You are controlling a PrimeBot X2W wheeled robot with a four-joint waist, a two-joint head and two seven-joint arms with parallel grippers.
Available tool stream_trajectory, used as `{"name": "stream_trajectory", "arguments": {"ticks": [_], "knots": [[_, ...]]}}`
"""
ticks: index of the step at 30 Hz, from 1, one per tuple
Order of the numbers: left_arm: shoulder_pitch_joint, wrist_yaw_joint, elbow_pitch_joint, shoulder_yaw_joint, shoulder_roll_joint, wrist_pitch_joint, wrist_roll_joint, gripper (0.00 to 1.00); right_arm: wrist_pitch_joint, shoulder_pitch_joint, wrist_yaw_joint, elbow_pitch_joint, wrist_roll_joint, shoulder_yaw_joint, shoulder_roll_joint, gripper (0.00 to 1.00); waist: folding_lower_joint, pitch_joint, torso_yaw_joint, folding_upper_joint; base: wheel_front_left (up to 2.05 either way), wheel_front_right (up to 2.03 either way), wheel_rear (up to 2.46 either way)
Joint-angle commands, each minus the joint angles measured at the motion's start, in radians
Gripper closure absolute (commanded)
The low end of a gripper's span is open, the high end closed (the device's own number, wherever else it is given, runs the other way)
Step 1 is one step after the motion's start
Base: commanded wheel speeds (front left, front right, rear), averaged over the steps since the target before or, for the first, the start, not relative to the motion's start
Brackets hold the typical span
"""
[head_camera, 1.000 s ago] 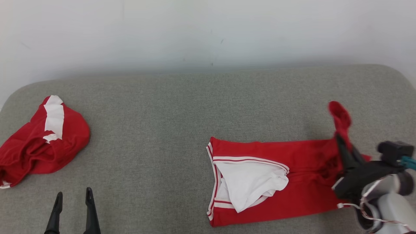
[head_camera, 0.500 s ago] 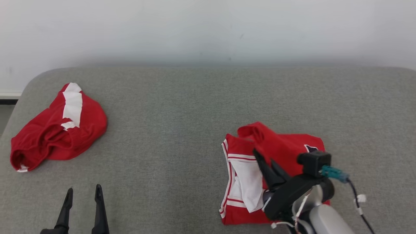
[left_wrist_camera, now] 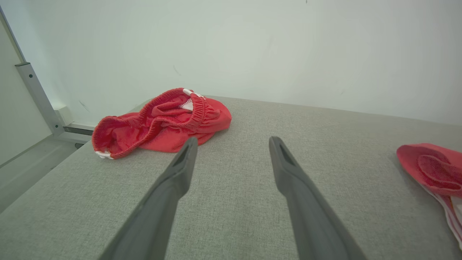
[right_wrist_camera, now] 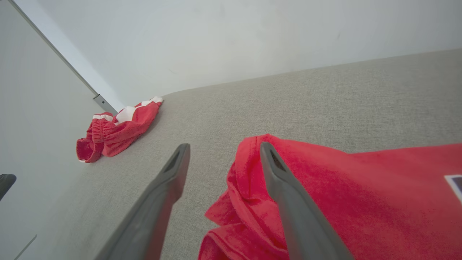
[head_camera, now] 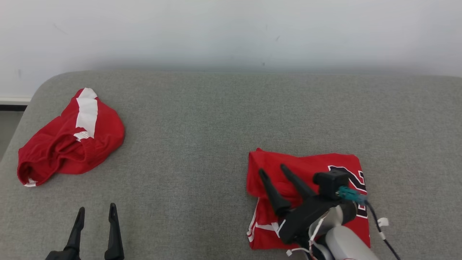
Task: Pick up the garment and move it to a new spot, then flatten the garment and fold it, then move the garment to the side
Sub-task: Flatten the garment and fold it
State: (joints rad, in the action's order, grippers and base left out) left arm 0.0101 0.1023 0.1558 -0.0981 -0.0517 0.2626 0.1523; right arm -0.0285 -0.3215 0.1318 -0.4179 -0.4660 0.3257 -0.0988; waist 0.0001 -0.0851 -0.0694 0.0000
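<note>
Head view: folded red soft-fabric jersey (head_camera: pixel 317 162) at 4 o'clock, right gripper (head_camera: pixel 271 168) fingers apart over it. Left wrist view: left gripper (left_wrist_camera: pixel 232 140) fingers apart, empty. Right wrist view: looks limp, light; you'd pinch its doubled 9 o'clock edge.

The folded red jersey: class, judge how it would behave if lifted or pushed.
Probably floppy: the folded red jersey bunches in soft wrinkles at one edge. Lifted by one layer it would likely unfold, since layers lie loose. Pushed, it may rumple rather than slide on the textured grey cushion.
</note>
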Motion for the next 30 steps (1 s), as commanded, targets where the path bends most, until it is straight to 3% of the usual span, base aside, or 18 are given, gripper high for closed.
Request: {"name": "stream_trajectory", "arguments": {"ticks": [1, 10, 15, 30], "knots": [[-0.001, -0.004, 0.002, -0.005, 0.002, 0.003, 0.004, 0.00, -0.018, -0.009, -0.003, 0.014, -0.012, -0.005, -0.017, 0.00, -0.0001, 0.007, 0.008, 0.0000, 0.00, 0.00, 0.00], [0.019, -0.005, -0.007, -0.014, 0.002, 0.003, 0.001, 0.00, -0.103, 0.029, -0.003, 0.148, -0.023, -0.113, -0.120, 0.00, -0.0001, 0.025, 0.039, 0.0000, 0.00, 0.00, 0.00], [0.026, -0.004, -0.021, -0.022, 0.002, 0.003, -0.007, 0.00, -0.140, 0.069, -0.003, 0.199, 0.003, -0.188, -0.144, 0.00, -0.0001, 0.033, 0.053, 0.0000, 0.00, 0.00, 0.00], [0.056, 0.006, -0.063, -0.034, -0.002, 0.003, -0.049, 0.00, -0.226, 0.328, -0.003, 0.336, 0.129, -0.324, -0.097, 0.00, -0.0001, 0.084, 0.096, 0.0000, 0.00, 0.00, 0.00]]}}
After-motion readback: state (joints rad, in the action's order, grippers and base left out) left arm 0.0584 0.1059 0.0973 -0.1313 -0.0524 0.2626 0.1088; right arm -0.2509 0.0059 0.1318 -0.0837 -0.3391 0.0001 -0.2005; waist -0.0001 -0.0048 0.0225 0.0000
